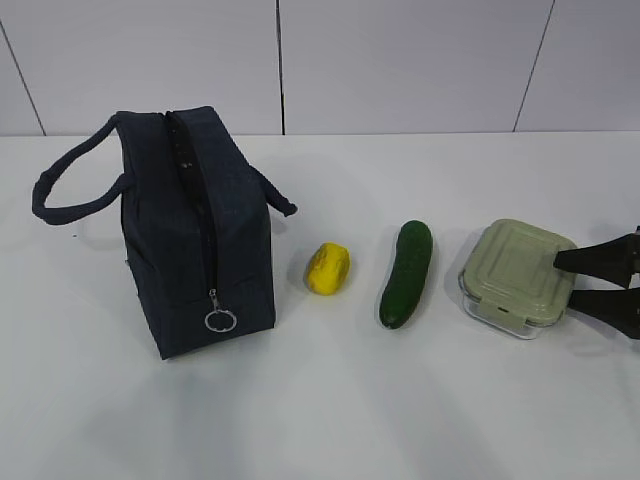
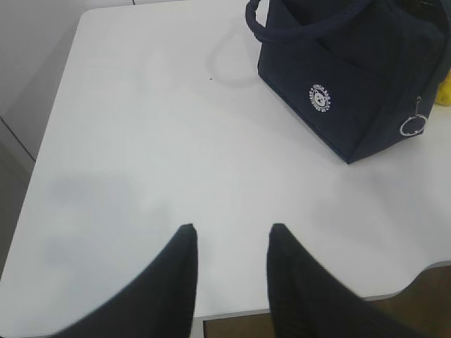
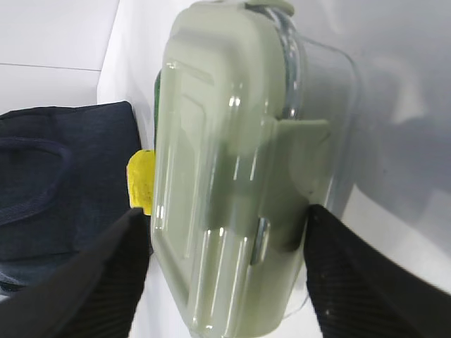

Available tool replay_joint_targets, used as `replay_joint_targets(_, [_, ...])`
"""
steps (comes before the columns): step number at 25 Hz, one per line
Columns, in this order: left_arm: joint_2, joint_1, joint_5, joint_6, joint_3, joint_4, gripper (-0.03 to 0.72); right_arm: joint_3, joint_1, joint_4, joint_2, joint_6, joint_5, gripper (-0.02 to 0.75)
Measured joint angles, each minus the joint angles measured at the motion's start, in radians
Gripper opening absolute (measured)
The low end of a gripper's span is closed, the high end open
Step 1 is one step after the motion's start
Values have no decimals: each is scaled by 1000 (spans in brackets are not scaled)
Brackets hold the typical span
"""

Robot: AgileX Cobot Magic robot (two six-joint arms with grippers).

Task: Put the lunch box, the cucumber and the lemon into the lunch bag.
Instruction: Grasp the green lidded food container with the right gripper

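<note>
The lunch box point(image 1: 515, 275) with its sage-green lid rests on the table at the right. My right gripper point(image 1: 565, 279) reaches in from the right edge and is shut on it, one finger on the lid and one lower down. The right wrist view shows the lunch box point(image 3: 225, 176) filling the space between both fingers of the right gripper point(image 3: 224, 211). The cucumber point(image 1: 406, 272) and the lemon point(image 1: 327, 268) lie left of the box. At the left stands the navy lunch bag point(image 1: 200, 240). My left gripper point(image 2: 231, 229) hangs open over bare table, well short of the lunch bag point(image 2: 352, 84).
The bag's zipper runs down its facing end, with the ring pull point(image 1: 220, 320) low. One handle loops out to the left, the other sticks out to the right. The table's front edge point(image 2: 232, 315) lies right under the left gripper. A white wall stands behind.
</note>
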Motion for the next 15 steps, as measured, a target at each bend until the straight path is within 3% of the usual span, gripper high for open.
replay_joint_targets(15, [0,-3,0,0,0,0,240,0,0,21,40,37,0,529])
